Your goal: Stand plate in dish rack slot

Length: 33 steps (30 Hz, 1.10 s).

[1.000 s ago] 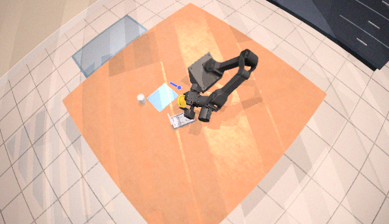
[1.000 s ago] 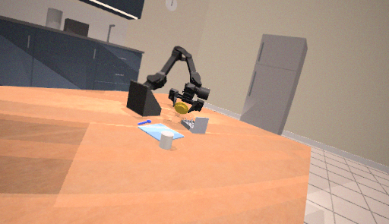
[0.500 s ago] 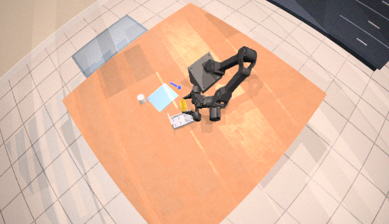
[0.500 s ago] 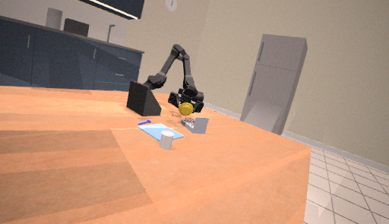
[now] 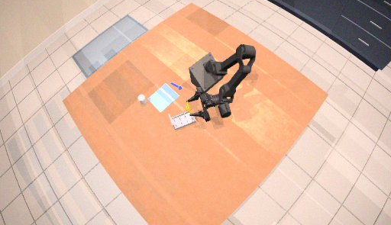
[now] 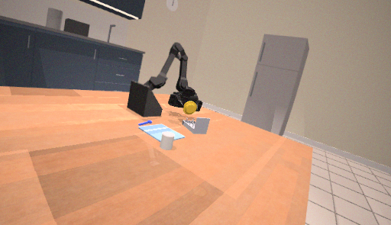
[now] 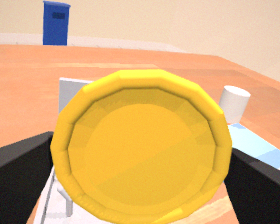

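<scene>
The yellow plate is upright, on edge, in the air, with its round face toward the wrist camera. My gripper is shut on it, one finger at each side of the rim. The light grey dish rack stands on the table, with a tall wall at its far end. The plate is above rack height, near the rack's arm-side end and somewhat to one side in the top view. In the wrist view the plate hides most of the rack's slots and rails.
A blue-and-white cloth or mat lies beside the rack. A white cup stands at its far side. A small blue utensil lies near the mat, toward the arm's base.
</scene>
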### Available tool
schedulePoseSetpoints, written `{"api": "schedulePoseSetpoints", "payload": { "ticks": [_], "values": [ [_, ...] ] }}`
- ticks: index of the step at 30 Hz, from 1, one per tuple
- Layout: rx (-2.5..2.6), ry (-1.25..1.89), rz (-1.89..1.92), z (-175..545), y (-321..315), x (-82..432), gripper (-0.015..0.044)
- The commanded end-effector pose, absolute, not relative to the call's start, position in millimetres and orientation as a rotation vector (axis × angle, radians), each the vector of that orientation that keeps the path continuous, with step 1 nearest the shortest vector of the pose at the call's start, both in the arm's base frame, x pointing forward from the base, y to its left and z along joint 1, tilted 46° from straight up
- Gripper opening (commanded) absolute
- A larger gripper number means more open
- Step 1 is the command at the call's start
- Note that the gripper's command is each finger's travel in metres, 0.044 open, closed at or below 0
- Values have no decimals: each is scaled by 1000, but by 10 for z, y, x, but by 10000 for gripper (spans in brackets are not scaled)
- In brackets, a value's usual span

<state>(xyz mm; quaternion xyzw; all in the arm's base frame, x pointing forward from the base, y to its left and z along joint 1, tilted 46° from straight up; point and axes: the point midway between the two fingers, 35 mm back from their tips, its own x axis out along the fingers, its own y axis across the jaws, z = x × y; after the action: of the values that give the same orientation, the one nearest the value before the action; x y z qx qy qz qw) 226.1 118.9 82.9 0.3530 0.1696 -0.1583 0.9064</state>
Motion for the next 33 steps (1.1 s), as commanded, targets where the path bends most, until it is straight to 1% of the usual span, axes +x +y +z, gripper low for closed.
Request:
{"api": "schedulePoseSetpoints", "payload": {
  "ticks": [1, 7, 18, 33],
  "values": [
    [761, 269, -294, 905, 1189, 2193, 0],
    [793, 179, -251, 979, 1193, 2092, 0],
    [794, 176, -250, 980, 1195, 2090, 0],
    [795, 180, -249, 813, 1355, 2202, 0]
  ]
}}
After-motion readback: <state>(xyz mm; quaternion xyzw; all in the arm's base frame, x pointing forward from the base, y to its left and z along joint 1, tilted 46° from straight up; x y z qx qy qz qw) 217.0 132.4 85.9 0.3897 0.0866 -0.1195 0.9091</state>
